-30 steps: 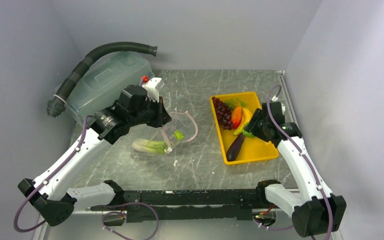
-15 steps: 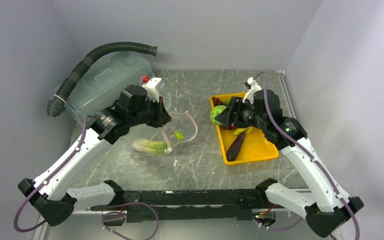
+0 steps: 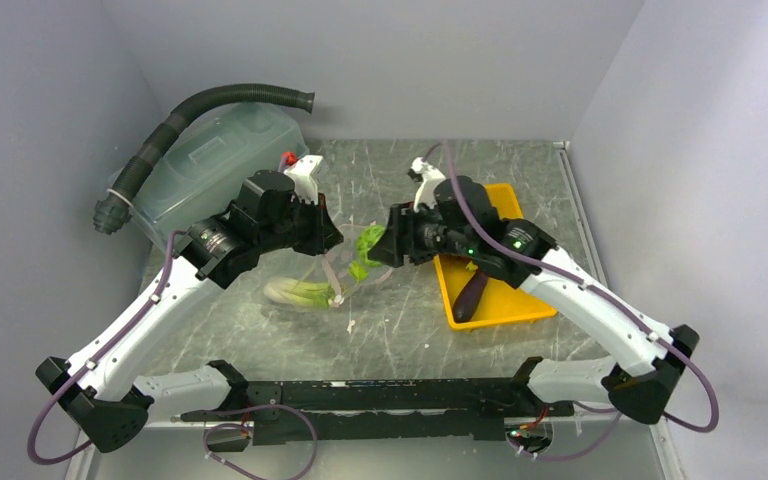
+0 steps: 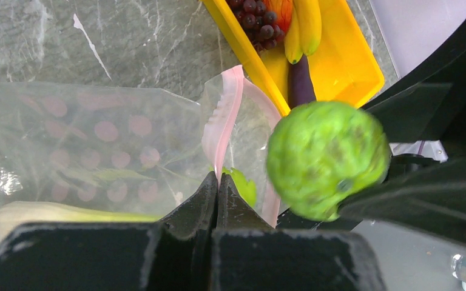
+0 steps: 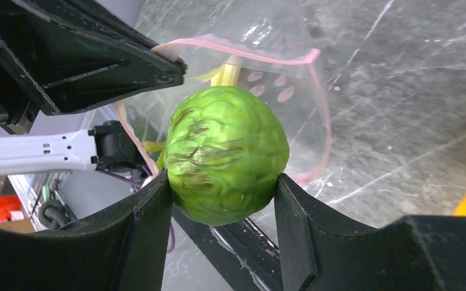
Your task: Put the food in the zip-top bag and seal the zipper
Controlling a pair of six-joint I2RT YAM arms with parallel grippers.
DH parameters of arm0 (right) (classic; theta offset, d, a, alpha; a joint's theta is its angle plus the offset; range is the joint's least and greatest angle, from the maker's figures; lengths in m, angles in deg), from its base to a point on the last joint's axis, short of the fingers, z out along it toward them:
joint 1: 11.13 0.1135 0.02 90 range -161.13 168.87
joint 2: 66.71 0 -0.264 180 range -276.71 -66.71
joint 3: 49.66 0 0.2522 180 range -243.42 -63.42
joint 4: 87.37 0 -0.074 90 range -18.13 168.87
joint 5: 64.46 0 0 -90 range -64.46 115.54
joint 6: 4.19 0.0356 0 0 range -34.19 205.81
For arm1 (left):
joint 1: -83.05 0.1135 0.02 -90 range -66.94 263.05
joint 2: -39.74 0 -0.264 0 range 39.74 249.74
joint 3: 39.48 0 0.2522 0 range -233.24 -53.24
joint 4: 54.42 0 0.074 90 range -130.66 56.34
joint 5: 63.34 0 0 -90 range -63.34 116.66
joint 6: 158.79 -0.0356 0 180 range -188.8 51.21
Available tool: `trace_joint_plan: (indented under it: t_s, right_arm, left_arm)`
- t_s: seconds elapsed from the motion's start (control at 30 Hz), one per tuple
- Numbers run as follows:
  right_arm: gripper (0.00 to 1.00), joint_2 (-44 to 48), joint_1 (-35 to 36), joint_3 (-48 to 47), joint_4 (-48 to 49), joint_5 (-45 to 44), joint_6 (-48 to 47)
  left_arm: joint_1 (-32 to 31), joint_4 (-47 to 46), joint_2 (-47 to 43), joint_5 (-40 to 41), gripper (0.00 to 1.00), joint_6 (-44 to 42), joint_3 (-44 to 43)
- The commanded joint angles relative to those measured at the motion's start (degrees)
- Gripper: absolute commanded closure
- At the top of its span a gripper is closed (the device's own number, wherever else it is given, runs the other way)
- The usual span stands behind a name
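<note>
The marble-patterned table (image 3: 410,330) is being shared by a translucent lidded tub (image 3: 210,165) at the far left and a yellow tray (image 3: 520,300) at the right. Between them the zip-top bag (image 4: 85,133) is being kept lying on its side, its mouth turned toward the tray.

The mouth is being held up and open by the left gripper (image 4: 216,182), whose fingers are being pressed together on the zipper (image 4: 227,109), the pink strip curving away from between them. The right gripper (image 5: 221,182) is being held just in front of that opening, its fingers being clamped on either side of the round green vegetable (image 4: 327,157).

Pale celery (image 4: 54,212) and a scrap of leafy green (image 4: 243,185) are being contained in the bag already. The bananas (image 4: 303,24), eggplant (image 4: 300,85), grapes (image 4: 255,18) and pepper (image 4: 282,7) are being left in the tray.

By judgement, the loading step is being carried out, with most of the food yet to be moved and the sealing not yet begun. For the next move, the vegetable is being asked to pass through the pink loop without the rim being dragged shut, and to be let go only once it is well inside.
</note>
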Motion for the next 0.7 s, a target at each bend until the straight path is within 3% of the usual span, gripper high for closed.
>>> trace_joint_plan:
  t_s: [0.0,0.4,0.67]
  right_arm:
    - [1.0,-3.7,3.7,-4.8,3.0,-3.9,-0.9]
    - [1.0,-11.2,6.5,-7.6,1.1,-9.8,-0.8]
    - [0.88,-13.7,6.6,-7.2,1.3,-9.7,-0.3]
  left_arm:
    - [-0.3,-0.6,-0.4,-0.7,1.0,0.9,-1.7]
    - [-0.2,-0.6,-0.1,-0.9,1.0,1.4,-2.1]
    - [-0.3,-0.5,0.3,-1.0,1.0,1.5,-2.5]
